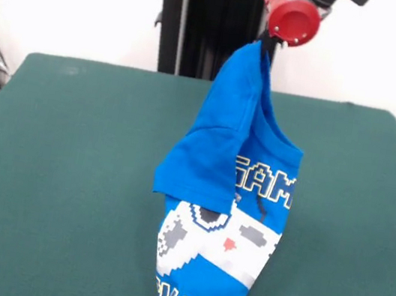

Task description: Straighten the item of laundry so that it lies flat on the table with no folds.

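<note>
The claw (266, 47) pinches the blue T-shirt (227, 198), lifting it above the table (65, 171).

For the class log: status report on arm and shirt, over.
Gripper shut on T-shirt, lifted high. Shirt hangs bunched, hem trailing on table. Nothing in the way.

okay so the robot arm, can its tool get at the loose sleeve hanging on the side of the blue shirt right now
Probably not. The tool is shut on the T-shirt, holding it up by a pinch of cloth at its top, so it is occupied. The sleeve hangs free lower down with nothing covering it, but the tool would have to let go first.
</note>
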Available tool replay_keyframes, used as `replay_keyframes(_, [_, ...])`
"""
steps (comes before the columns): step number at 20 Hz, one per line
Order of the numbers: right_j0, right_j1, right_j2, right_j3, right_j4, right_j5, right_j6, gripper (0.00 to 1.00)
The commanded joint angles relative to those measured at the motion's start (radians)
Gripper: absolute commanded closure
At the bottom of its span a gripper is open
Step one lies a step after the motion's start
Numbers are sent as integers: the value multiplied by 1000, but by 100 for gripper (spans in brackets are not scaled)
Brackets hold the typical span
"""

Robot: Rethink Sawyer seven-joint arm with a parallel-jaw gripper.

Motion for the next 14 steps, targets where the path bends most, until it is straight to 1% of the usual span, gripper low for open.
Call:
replay_keyframes(1, [-4, 88, 74, 92, -27, -26, -36, 100])
replay_keyframes(5, [16, 106, 38, 46, -41, 22, -4, 100])
replay_keyframes(8, [27, 134, 8, 15, -54, 8, 36, 100])
replay_keyframes(10, [17, 137, 12, 7, -56, 13, 13, 100])
replay_keyframes(14, [8, 127, 19, -15, -55, 68, -31, 100])
